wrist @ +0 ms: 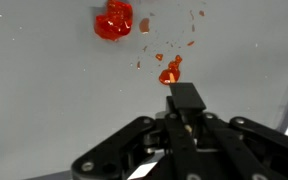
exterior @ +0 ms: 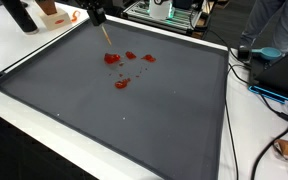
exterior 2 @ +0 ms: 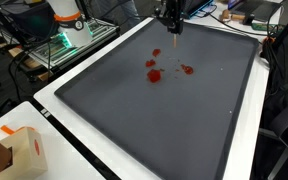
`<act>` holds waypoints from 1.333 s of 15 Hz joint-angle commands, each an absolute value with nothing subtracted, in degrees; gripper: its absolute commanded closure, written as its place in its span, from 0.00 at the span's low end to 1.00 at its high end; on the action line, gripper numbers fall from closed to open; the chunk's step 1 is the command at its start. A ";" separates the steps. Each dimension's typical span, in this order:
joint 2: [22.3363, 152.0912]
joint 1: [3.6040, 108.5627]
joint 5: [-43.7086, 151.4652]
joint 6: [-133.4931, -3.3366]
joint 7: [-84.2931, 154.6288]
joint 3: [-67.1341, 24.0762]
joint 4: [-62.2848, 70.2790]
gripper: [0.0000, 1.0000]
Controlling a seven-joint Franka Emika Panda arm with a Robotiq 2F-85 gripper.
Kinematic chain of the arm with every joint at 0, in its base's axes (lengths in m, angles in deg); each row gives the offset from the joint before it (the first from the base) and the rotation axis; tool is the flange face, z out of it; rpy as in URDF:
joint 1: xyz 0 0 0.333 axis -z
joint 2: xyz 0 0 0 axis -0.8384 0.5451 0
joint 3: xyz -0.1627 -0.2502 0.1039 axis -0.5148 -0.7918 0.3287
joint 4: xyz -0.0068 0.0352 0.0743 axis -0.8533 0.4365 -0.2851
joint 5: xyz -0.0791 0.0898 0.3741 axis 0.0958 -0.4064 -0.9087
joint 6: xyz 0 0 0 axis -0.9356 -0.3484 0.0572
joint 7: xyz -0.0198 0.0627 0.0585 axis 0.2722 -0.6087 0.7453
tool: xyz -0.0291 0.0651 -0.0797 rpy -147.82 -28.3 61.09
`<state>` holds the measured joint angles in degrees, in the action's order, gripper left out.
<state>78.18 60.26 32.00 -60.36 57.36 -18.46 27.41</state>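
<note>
Thin stick hangs from the claw, slanting down toward the dark grey mat near its far edge. The claw's fingers are pressed in on the stick, pinching it. In the wrist view they form a dark block, whose front end sits right at a small red smear. A bigger red blob lies at eleven o'clock from that smear, cut off by the top edge. In an exterior view the red spots lie at about six o'clock from the claw. Whether the stick's tip touches the mat is hard to make out, and the stick is too small to name more closely.
</note>
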 commanded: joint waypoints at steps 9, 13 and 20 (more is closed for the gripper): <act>84.61 66.70 14.91 -47.51 81.69 -18.57 26.06 0.97; 86.74 67.65 14.41 -45.83 84.09 -18.65 25.79 0.97; 89.21 68.91 13.47 -43.65 86.99 -18.42 24.75 0.97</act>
